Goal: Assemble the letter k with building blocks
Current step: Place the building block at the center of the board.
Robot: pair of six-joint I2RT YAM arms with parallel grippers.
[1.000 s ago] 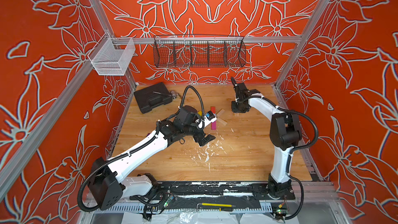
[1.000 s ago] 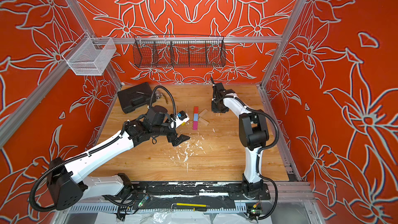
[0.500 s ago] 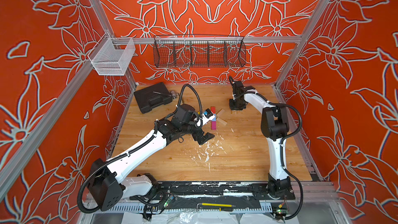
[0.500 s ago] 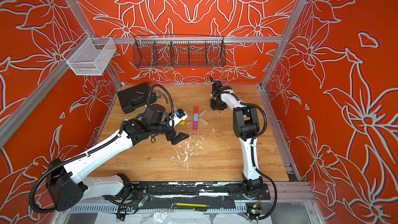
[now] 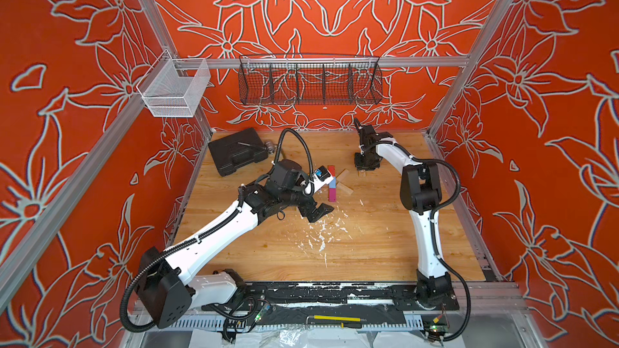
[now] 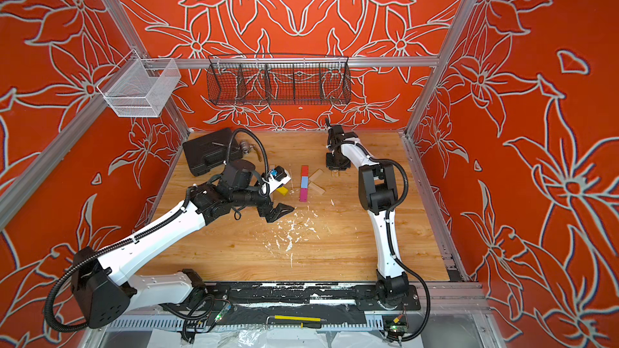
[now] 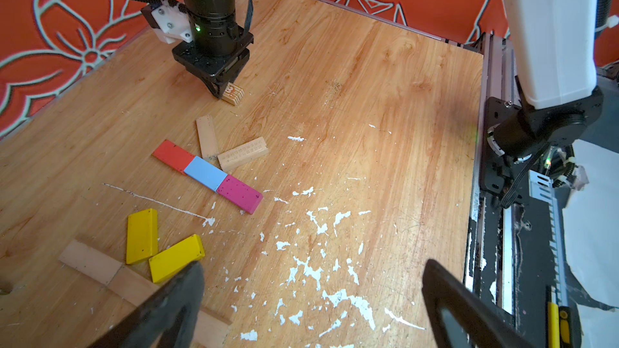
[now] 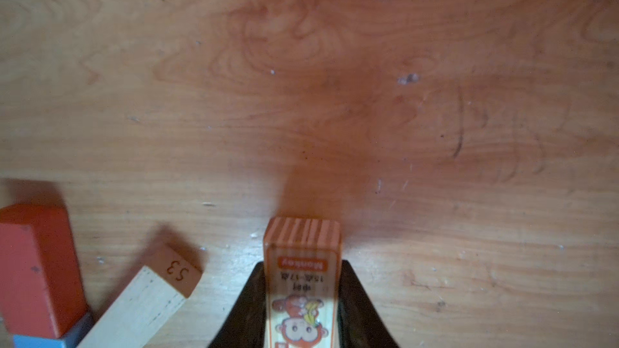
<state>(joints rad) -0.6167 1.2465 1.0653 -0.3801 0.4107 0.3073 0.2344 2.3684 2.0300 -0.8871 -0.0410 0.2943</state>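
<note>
right gripper [image 8: 303, 264]: pinches the printed block [image 8: 303, 239] by its two long sides.
printed block, place: far right part of the table [image 5: 368, 246], low over the wood, right of the colour row and apart from it. I cannot tell if it touches the table.
printed block, way it points: its long side runs along the fingers, and its striped end pokes out past the tips toward the near side.
printed block, writing: an orange label reads "Monkey". Next to it is a cartoon monkey with a banana. The small print between them is too tiny to read.
left gripper [image 7: 315, 266]: spread wide, nothing in it, hanging over the white paint flecks [image 5: 321, 236], near-left of the colour row.
colour row: red block [image 7: 174, 156], blue block [image 7: 205, 173] and magenta block [image 7: 239, 194] lie flat end to end, touching. Red is farthest and magenta nearest, so the line runs far to near.
slanted blocks: the first pale block [image 7: 207, 137] and the second pale block [image 7: 243, 153] meet the row at the blue block's right side. One slants far-right, one near-right.
number: the first pale block has "53" on its far end.
spare blocks: yellow blocks [image 7: 142, 236] and pale bars [image 7: 90, 261] lie flat left of the row.
black wire basket [image 5: 310, 83]: hangs on the far wall, split by dividers. The wall's flowers show through it.
white mesh basket [image 5: 174, 92]: hangs in the far left corner.
black case [image 5: 236, 155]: shut, flat on the table's far left.
</note>
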